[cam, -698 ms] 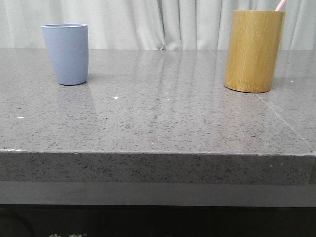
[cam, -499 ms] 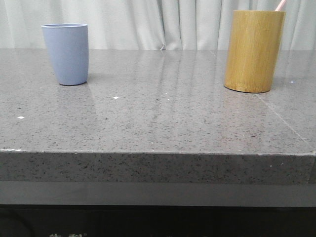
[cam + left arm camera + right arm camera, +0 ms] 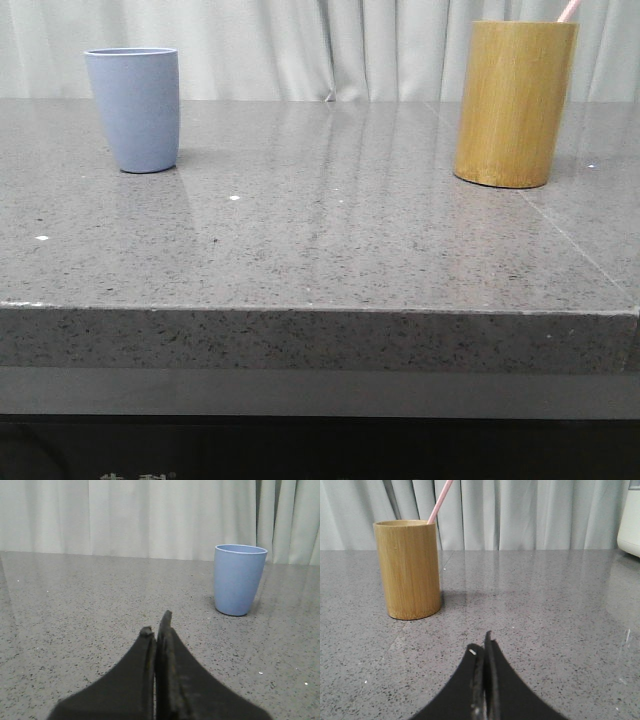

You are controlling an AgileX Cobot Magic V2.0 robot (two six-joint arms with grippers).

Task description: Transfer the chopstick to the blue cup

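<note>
The chopstick (image 3: 441,501) stands in the bamboo holder (image 3: 514,103) at the front view's upper right, with the blue cup (image 3: 133,108) well apart at upper left on the grey desk (image 3: 330,240). Both the left pincer (image 3: 157,631) and right pincer (image 3: 482,647) are clenched on nothing. The task looks unstarted: next, the right pincer should release, reach and pinch the pink tip.

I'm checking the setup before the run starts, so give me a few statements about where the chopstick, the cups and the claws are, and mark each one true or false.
1. The chopstick stands in the wooden cylinder. True.
2. The blue cup lies on its side. False: it stands upright on the table.
3. The left claw is shut with nothing in it. True.
4. The right claw grips the chopstick. False: it is shut on nothing, apart from the cylinder.
5. The blue cup touches the wooden cylinder. False: they stand far apart.
</note>
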